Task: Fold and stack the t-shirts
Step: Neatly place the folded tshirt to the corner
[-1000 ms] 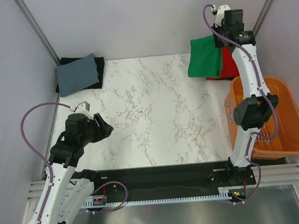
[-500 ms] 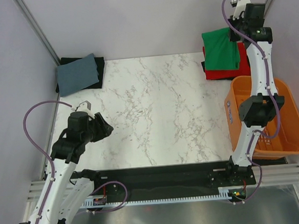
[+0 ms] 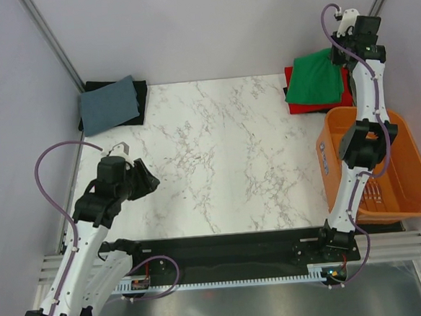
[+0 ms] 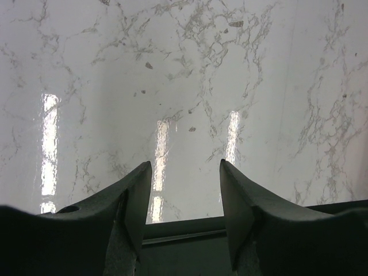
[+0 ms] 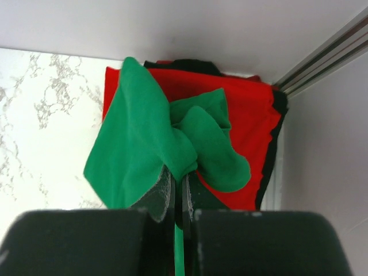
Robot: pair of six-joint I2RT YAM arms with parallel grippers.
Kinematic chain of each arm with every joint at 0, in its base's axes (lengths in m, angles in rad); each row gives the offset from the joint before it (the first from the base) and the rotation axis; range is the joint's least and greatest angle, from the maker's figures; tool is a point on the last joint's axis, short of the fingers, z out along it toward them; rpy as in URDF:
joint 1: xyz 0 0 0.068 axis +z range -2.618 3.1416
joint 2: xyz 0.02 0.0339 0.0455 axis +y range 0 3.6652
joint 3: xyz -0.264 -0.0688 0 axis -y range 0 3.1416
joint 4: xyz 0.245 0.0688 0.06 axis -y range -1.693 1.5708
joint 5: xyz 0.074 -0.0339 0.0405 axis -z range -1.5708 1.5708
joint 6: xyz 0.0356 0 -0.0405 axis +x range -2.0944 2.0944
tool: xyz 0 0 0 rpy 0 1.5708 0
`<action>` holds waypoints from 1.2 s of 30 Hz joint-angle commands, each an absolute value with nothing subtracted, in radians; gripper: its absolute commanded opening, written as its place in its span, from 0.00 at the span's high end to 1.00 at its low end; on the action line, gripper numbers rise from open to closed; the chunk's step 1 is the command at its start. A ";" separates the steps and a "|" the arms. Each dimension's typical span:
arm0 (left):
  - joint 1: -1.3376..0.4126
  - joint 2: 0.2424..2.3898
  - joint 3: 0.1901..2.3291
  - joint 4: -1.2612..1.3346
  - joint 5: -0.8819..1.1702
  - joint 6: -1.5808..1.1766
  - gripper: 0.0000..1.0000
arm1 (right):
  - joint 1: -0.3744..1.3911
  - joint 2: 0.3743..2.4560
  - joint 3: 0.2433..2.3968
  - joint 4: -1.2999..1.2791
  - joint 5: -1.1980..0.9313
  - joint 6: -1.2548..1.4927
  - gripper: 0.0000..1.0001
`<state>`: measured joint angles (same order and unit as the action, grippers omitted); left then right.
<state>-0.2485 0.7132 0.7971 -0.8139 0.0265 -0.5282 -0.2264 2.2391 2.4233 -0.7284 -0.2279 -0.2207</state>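
At the far right corner of the marble-patterned bench [image 3: 218, 157] the red t-shirt [image 5: 241, 109] lies flat on a black cloth [image 5: 190, 65]; the soft green t-shirt [image 5: 138, 138] drapes rumpled over it, one fold pinched in the tightly closed right pincer [image 5: 177, 192]; an orange slatted basket [image 3: 406, 166] sits just beside, at the right edge; a folded grey-blue cloth [image 3: 109, 103] lies at the far left corner; the left pincer [image 4: 185, 167] hangs part open, holding nothing.
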 commanded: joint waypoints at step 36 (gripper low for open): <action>-0.253 0.686 0.801 -0.813 -0.018 -0.563 0.43 | -0.258 2.217 2.247 -0.316 0.534 -0.004 0.02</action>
<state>-0.2493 0.7036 0.7971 -0.8200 0.0006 -0.5358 -0.2470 2.3737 2.2463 -0.2829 0.4614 -0.1215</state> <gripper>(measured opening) 0.578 0.982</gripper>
